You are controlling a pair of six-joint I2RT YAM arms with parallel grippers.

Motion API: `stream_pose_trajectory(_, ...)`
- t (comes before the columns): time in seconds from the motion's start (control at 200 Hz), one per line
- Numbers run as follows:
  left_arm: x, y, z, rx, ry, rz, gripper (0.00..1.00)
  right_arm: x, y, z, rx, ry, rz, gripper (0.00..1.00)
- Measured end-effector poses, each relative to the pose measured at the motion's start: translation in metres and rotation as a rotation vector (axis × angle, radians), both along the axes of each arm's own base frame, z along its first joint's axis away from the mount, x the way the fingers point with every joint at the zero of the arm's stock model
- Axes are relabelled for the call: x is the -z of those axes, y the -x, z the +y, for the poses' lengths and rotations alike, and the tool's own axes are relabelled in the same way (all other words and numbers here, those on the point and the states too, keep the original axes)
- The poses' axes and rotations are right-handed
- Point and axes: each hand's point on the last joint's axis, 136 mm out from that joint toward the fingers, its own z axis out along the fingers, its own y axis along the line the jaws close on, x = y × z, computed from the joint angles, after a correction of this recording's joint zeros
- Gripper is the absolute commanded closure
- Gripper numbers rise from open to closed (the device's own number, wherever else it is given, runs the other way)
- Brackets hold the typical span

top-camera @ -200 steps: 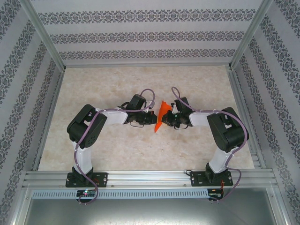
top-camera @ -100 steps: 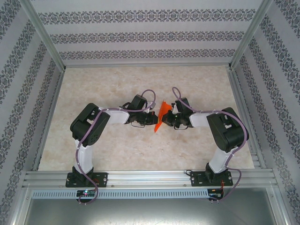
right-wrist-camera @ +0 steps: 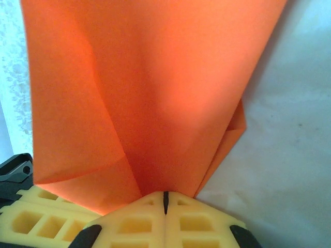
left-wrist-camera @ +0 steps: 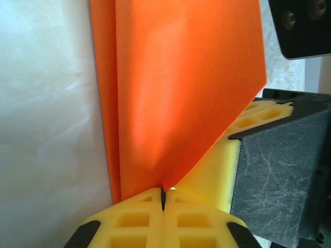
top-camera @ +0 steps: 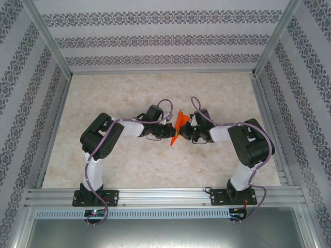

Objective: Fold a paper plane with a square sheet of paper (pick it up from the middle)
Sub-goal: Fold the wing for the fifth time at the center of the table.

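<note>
The orange-red paper [top-camera: 177, 127], folded into layered flaps, stands upright on edge between my two grippers at the table's middle. My left gripper [top-camera: 168, 130] is shut on it from the left; in the left wrist view the paper [left-wrist-camera: 176, 93] rises out of the closed yellow jaws [left-wrist-camera: 163, 199]. My right gripper [top-camera: 183, 132] is shut on it from the right; in the right wrist view the folded sheet [right-wrist-camera: 150, 88] fans up from the closed jaws [right-wrist-camera: 165, 200], with a creased corner at the right. The other gripper's yellow fingers [left-wrist-camera: 248, 121] sit just behind the paper.
A pale marbled tabletop [top-camera: 129, 98] lies all round the grippers. Aluminium frame rails [top-camera: 160, 195] run along the near edge and sides, with patterned walls beyond. Both arm bases stand at the front rail.
The left arm's elbow has shifted slightly right toward the centre. The paper and both grippers have stayed almost in place.
</note>
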Motion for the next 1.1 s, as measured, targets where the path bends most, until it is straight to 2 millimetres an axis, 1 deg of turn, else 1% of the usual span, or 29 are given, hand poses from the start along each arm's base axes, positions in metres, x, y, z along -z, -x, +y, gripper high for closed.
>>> stream_pose_trajectory(0.495, 0.005, -0.002, -0.001, 0.033, -0.022, -0.021, 1.0, -0.001, 0.002, -0.002, 0.003, -0.009, 0.002, 0.96)
stream_pose_trajectory(0.654, 0.006, -0.002, -0.002, 0.047, -0.026, -0.03, 1.0, -0.005, 0.003, -0.004, 0.014, -0.019, 0.005, 0.94)
stream_pose_trajectory(0.764, 0.005, -0.002, -0.002, 0.057, -0.028, -0.037, 1.0, -0.013, 0.002, -0.007, 0.026, -0.029, -0.011, 0.92)
stream_pose_trajectory(0.859, 0.006, -0.002, -0.002, 0.068, -0.03, -0.041, 0.98, -0.023, -0.002, -0.011, 0.038, -0.039, -0.035, 0.91)
stream_pose_trajectory(0.964, 0.006, -0.001, -0.003, 0.077, -0.033, -0.046, 0.93, -0.036, -0.008, -0.02, 0.063, -0.05, -0.063, 0.9)
stream_pose_trajectory(1.104, 0.004, 0.0, -0.004, 0.096, -0.029, -0.055, 0.83, -0.046, -0.013, -0.029, 0.085, -0.06, -0.084, 0.9)
